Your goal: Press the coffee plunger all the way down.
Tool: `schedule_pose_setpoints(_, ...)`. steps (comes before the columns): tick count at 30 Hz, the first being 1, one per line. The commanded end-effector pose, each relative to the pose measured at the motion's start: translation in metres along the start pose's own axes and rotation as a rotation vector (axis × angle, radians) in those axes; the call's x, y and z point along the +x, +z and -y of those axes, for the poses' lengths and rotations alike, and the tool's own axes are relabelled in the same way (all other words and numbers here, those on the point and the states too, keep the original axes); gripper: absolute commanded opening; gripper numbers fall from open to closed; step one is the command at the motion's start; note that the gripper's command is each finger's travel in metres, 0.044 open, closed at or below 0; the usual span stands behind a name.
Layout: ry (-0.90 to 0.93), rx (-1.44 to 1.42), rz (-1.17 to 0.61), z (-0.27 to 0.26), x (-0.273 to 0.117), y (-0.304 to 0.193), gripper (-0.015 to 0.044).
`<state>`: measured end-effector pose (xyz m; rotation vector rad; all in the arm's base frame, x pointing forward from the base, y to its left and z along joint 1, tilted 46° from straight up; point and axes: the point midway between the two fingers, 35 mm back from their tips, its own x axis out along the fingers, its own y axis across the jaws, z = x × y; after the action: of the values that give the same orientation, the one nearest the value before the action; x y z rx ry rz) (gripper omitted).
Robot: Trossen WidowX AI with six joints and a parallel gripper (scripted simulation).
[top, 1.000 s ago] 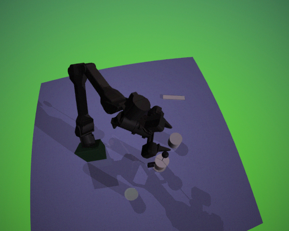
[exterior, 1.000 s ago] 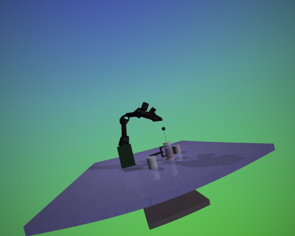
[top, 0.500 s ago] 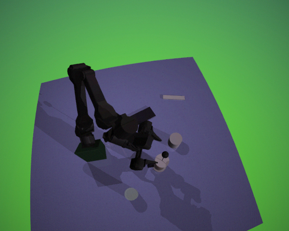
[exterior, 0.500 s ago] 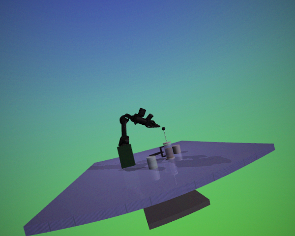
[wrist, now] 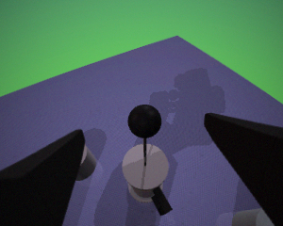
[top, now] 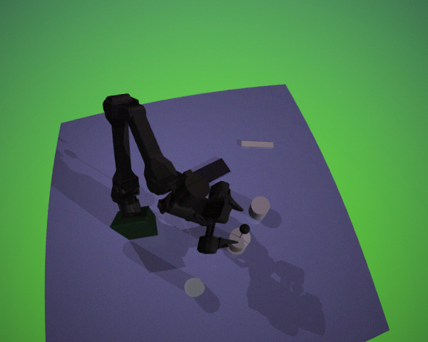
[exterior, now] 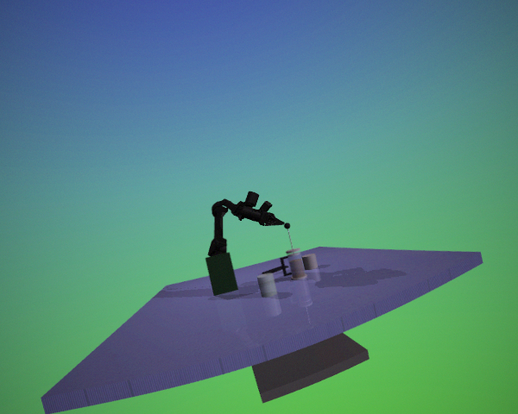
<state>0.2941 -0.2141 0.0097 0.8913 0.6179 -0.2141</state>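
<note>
Two grey cylinders (top: pixel 259 207) (top: pixel 194 287) and a pale flat bar (top: pixel 257 144) rest on the purple table (top: pixel 317 221)

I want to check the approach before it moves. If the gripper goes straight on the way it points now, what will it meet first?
Most likely the plunger knob. The open gripper points at it, the black ball centred between the fingers, with nothing in between. Depth is unclear; in the exterior view the tips look just short of the knob, at its height.

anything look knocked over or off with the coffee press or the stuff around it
Nothing stands out. The coffee press stands upright with its plunger knob raised on a straight rod. Both grey cylinders stand upright, apart from it. The gripper is open, holding nothing, fingers either side of the knob.
</note>
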Motion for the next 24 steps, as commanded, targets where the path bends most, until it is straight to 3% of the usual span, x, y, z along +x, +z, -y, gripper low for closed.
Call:
schedule_pose_setpoints(1, -0.005, 0.002, 0.002, 0.001, 0.008, 0.001, 0.044)
schedule_pose_setpoints(13, -0.004, 0.003, 0.004, 0.001, 0.025, -0.001, 0.044)
schedule_pose_setpoints(24, -0.004, 0.003, 0.004, 0.001, 0.025, -0.001, 0.0151)
